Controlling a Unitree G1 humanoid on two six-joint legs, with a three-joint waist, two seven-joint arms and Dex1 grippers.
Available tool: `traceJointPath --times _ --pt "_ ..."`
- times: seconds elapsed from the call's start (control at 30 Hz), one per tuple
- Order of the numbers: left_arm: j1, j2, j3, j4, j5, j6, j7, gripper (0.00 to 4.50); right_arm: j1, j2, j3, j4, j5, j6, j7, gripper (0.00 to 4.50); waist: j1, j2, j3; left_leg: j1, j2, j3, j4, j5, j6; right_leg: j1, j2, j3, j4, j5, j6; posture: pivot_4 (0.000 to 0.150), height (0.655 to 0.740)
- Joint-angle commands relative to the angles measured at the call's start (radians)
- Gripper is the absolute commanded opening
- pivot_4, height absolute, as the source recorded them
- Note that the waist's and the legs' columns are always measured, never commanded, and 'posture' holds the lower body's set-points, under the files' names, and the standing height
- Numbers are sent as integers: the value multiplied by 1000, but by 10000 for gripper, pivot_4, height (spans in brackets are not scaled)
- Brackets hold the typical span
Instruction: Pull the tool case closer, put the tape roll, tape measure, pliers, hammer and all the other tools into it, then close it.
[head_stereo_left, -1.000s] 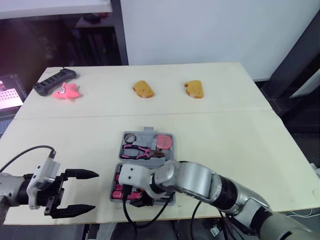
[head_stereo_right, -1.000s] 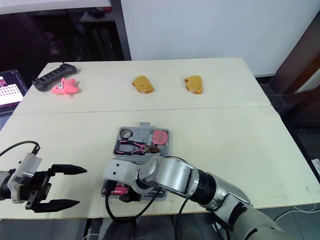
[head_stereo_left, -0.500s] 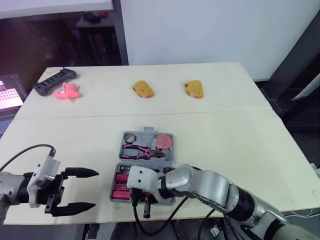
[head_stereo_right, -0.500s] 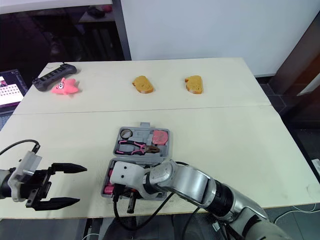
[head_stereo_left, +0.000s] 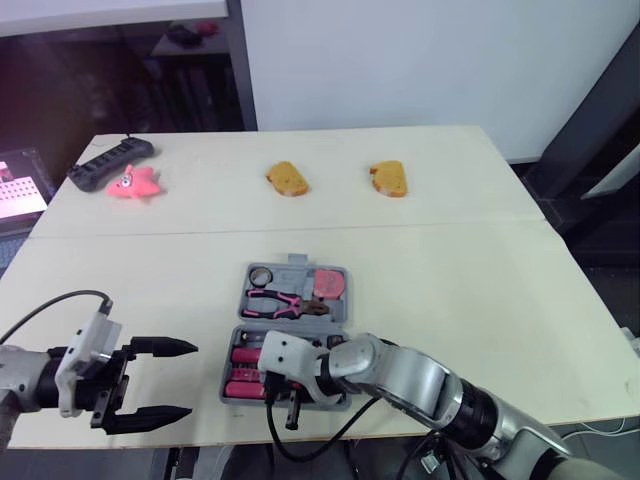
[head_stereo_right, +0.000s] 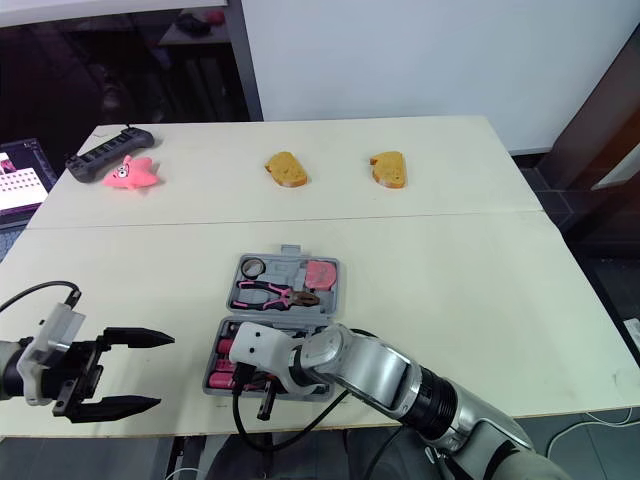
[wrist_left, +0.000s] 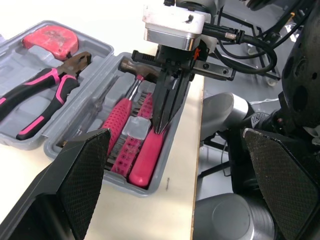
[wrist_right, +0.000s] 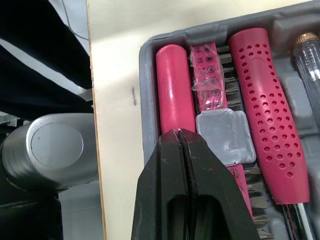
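Tool case (head_stereo_left: 297, 263) is lying open at the near edge of the counter (head_stereo_left: 480, 290), carrying pliers (head_stereo_left: 285, 302), tape measure (head_stereo_left: 326, 284) and tape roll (head_stereo_left: 259, 274) in the far half and the hammer (wrist_right: 272, 120) in the near half. Left gripper (head_stereo_left: 190, 380) is hovering beside it, jaws wide apart and empty. Right gripper (wrist_right: 178, 134) is hanging over the near half, jaws pressed together on nothing. Packing is looking done, so closing is coming next: right arm clearing out, then one half folding over the hinge.

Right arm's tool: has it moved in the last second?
Yes. The right tool has slid toward the robot's right along the near edge of the tool case.
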Motion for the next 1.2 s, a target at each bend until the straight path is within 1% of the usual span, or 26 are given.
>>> traceJointPath --times 0.03,0.13,0.27,0.37,0.4,0.47,0.53,0.63,0.73,0.83,0.87,0.93,1.0,1.03,1.07,1.17,1.2 --pt "-1 2 28 -22 -16 2 -1 45000 46 -5 45 81 -22 90 -20 561 0 0 0 1 0 0 0 0 0 1 0 0 0 0 0 1500 7400" --pt "-2 3 27 -23 -16 4 0 45000 58 2 37 88 -17 123 -24 561 -1 -1 -2 4 0 0 0 0 0 3 0 0 0 0 0 1500 7400" --pt "-1 4 26 -23 -14 3 0 45000 60 4 47 83 -21 121 -20 561 -2 -1 -3 4 0 0 0 0 0 4 0 0 0 -1 -1 1500 7400" --pt "-1 3 26 -23 -13 2 3 45000 41 11 25 58 -22 55 0 561 -2 -1 -3 4 0 0 0 0 0 4 0 0 0 0 -1 1500 7400" --pt "-3 1 26 -21 -12 3 7 45000 37 20 -5 39 -11 26 10 561 -2 -1 -3 4 0 0 0 0 0 4 0 0 0 0 -1 1500 7400" --pt "-12 -8 20 -8 -5 12 37 45000 23 23 -122 -55 24 -98 59 561 -1 -2 -3 3 0 0 0 0 0 3 0 0 0 0 0 1500 7400" --pt "-30 -25 10 12 3 29 85 45000 13 4 -239 -120 52 -171 91 561 2 -2 -1 1 0 0 0 0 0 2 0 0 0 0 0 1500 7400" --pt "-78 -63 -20 55 59 25 185 45000 8 -25 -414 -166 120 -147 109 561 4 -3 -2 1 0 0 0 0 0 2 0 0 0 0 0 1500 7400" --pt "-152 -123 -59 96 127 55 344 45000 31 -88 -569 -189 190 -93 138 561 13 -3 -2 1 0 0 0 0 0 3 0 0 0 0 0 1500 7400" --pt "-222 -185 -87 142 130 104 435 45000 108 -198 -592 -137 130 -110 128 561 30 -4 -2 1 -1 0 1 0 0 4 0 0 -1 0 1 1500 7400" --pt "-251 -205 -108 170 148 99 453 42416 138 -252 -559 -103 77 -141 123 152 30 -3 -2 1 -1 0 1 0 0 4 0 0 -1 0 0 1500 7400" --pt "-323 -244 -172 256 205 80 484 36117 197 -302 -524 -22 15 -191 115 0 34 -3 -2 1 -1 0 0 0 0 4 0 0 -2 0 1 1500 7400" --pt "-367 -262 -216 324 253 45 485 26379 219 -306 -507 25 -17 -225 109 0 27 -3 -2 1 -1 0 1 0 0 4 0 0 -1 0 1 1500 7400" --pt "-381 -265 -233 353 273 21 479 20451 223 -302 -499 39 -31 -237 105 0 22 -3 -2 1 -1 0 1 0 0 3 0 1 -1 0 1 1500 7400" --pt "-401 -275 -260 383 294 1 469 15987 222 -300 -482 61 -53 -251 103 0 18 -3 -1 2 -1 1 1 0 0 3 0 2 -1 0 1 1500 7400" --pt "-451 -302 -326 469 352 -46 470 788 218 -290 -441 109 -97 -266 100 0 22 -3 -2 3 -1 1 1 0 0 4 1 2 0 0 1 1500 7400" --pt "-461 -308 -337 492 367 -65 473 243 217 -289 -429 116 -111 -270 102 0 24 -3 -2 3 -1 1 1 0 0 4 1 2 0 1 1 1500 7400"
